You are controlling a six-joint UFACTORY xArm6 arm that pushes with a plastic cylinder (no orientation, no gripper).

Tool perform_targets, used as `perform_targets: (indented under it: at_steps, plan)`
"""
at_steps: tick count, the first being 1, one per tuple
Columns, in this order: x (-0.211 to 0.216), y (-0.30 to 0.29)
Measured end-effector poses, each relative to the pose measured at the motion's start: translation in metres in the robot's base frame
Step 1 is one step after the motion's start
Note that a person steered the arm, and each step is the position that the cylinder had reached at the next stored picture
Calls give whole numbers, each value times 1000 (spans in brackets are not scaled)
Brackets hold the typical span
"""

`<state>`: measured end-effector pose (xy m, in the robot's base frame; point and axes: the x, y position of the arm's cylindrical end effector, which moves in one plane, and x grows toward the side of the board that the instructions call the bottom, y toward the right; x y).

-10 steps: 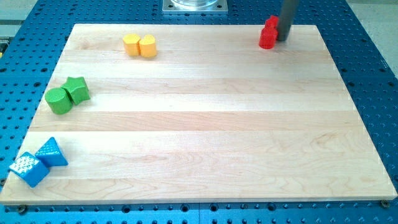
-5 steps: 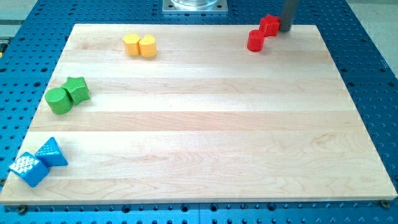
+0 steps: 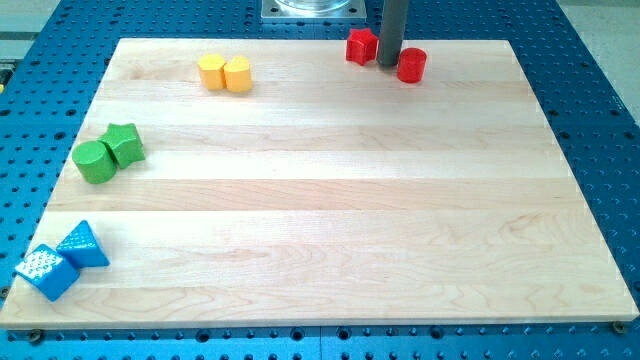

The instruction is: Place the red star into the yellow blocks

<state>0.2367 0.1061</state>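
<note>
Red on both sides: rested my tip (image 3: pixel 388 65) between red star (image 3: pixel 361 46) and red cylinder (image 3: pixel 411 65), likely to shove star alone leftward toward yellow blocks (image 3: pixel 224 73); had no hand, gripped nothing.

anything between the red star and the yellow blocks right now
No, that stretch of the board is bare in the camera view. The red star sits right of the yellow blocks; my tip is on the star's far side, before the red cylinder.

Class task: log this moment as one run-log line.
tip: between red star and red cylinder | yellow blocks: far left, untouched | step: pending
</note>
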Motion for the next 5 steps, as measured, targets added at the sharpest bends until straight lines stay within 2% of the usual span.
perform_targets:
  at_steps: [3, 4, 5]
  plan:
    - [-16, 26]
    - [-42, -4]
    - [-30, -69]
